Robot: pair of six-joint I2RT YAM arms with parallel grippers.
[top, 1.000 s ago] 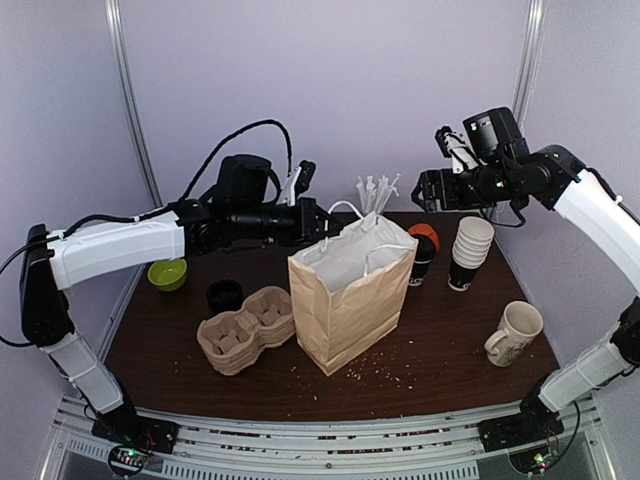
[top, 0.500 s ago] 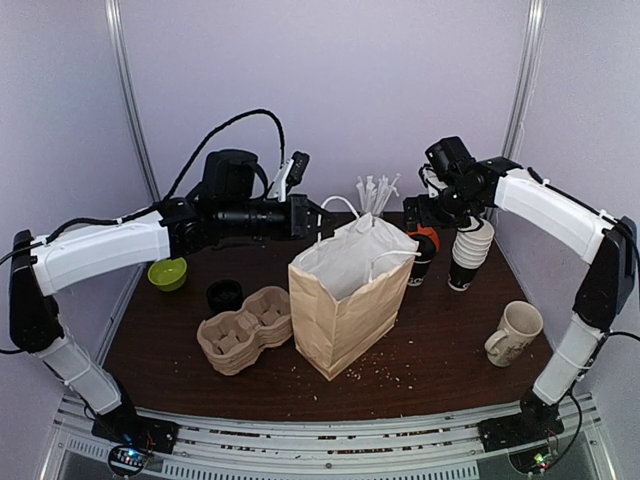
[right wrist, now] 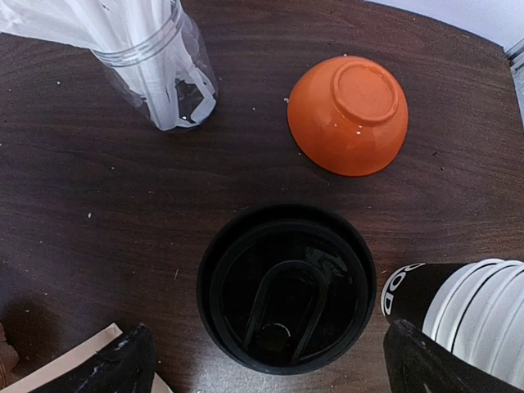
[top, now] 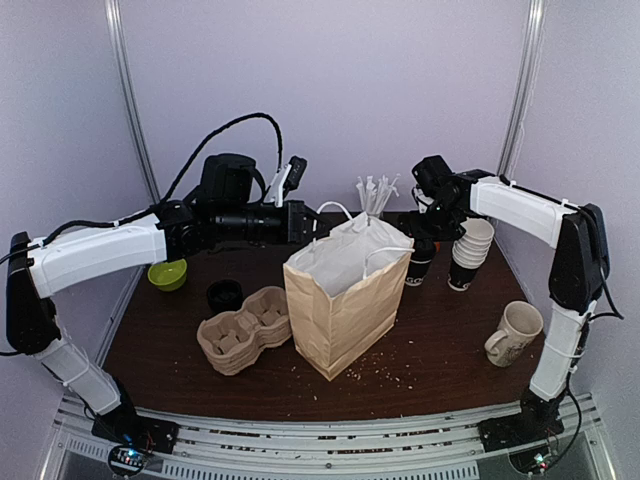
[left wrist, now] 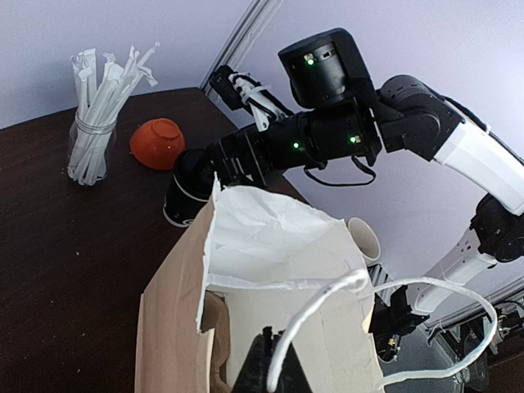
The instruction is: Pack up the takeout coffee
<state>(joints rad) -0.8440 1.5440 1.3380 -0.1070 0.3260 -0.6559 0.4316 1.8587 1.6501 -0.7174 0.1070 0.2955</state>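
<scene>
- paper bag (top: 345, 300): brown, upright, mouth open, white inside. i cannot tell what it holds.
- my left gripper (left wrist: 266, 370) sits at the bag's far left rim. its fingers are pressed together, clamped on the bag's white handle (left wrist: 323, 304), which runs down into the tips.
- takeout coffee (right wrist: 285, 286): black cup with its black lid on, standing upright on the table just beyond the bag's far right corner, outside the bag.
- my right gripper (right wrist: 274, 360) is over the coffee. its fingers are spread wide, one on each side of the lid. i see no contact with the cup.
- clear jar (right wrist: 155, 65) packed with paper-wrapped straws, behind the bag.
- orange bowl (right wrist: 348, 115), upside down, beyond the coffee on the side away from the bag.
- stack of paper cups (top: 470, 250), white inside with a black outer cup at the bottom, to the bag's right, just past the coffee.
- cream mug (top: 513, 333), handle showing, well to the bag's right and nearer the arm bases.
- pulp cup carrier (top: 245, 328), touching or just beside the bag's left face.
- small black round thing (top: 225, 294) left of the bag, behind the carrier. too small to name.
- green bowl (top: 167, 273), far left of the bag.
- table (top: 440, 360): dark brown wood, pale crumbs scattered in front of the bag.
- walls (top: 400, 80): plain lilac, with metal uprights at the corners.
</scene>
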